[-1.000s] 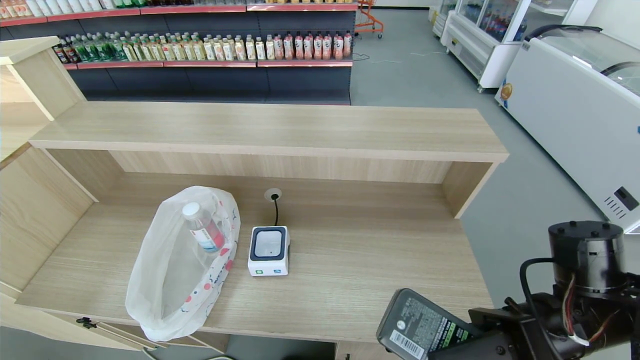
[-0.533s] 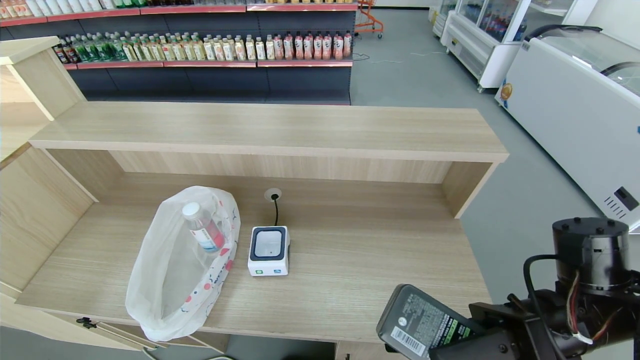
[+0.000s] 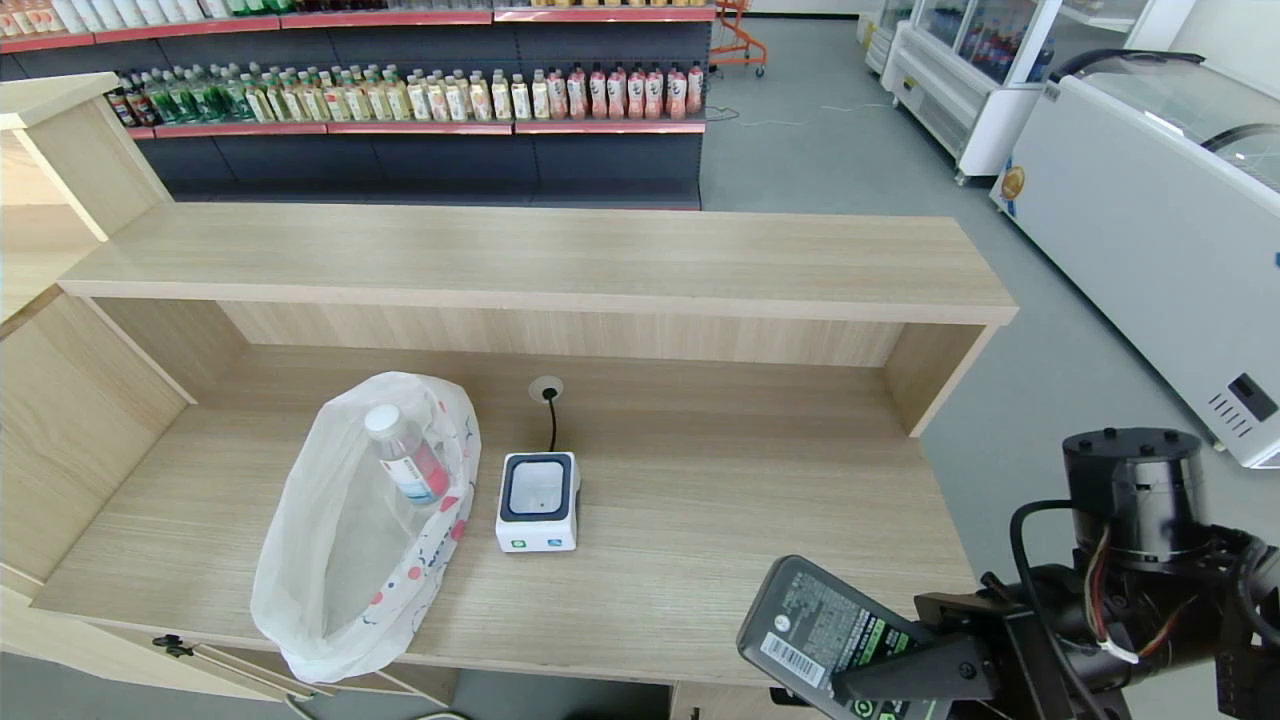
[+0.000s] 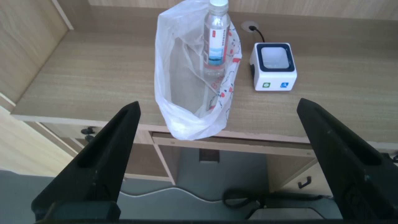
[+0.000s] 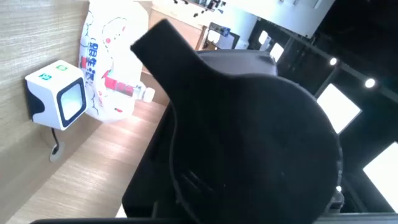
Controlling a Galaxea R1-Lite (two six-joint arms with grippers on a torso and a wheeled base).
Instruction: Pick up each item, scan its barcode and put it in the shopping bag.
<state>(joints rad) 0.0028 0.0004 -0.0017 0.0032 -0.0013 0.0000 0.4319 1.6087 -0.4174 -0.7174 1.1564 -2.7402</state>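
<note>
Step in hand: carrying an item to the scan. The right gripper is clamped on one end of a dark grey flat pouch. The pouch hangs off the near-right corner of the pale wood bench, partly past its near edge. Its printed face is turned up, with the white barcode label at the near-left corner.

The left gripper hangs off the near side of the bench, fingers spread wide, holding nothing.

The white box scanner with a dark-framed window sits mid-bench, window facing up, its cable running to a hole on the far side. Just left of it, the white translucent plastic shopping bag with red prints slumps with its mouth open. A clear bottle with a white cap leans inside its far end.

Next move, as we judge it: swing the pouch left and far over the scanner and roll the wrist so the label faces down at the window, since it now faces away from it.

Room: bare bench lies between pouch and scanner. The raised counter shelf overhangs the far side, so we would keep the approach low and near. The bag's near end droops over the bench edge and could be snagged.
</note>
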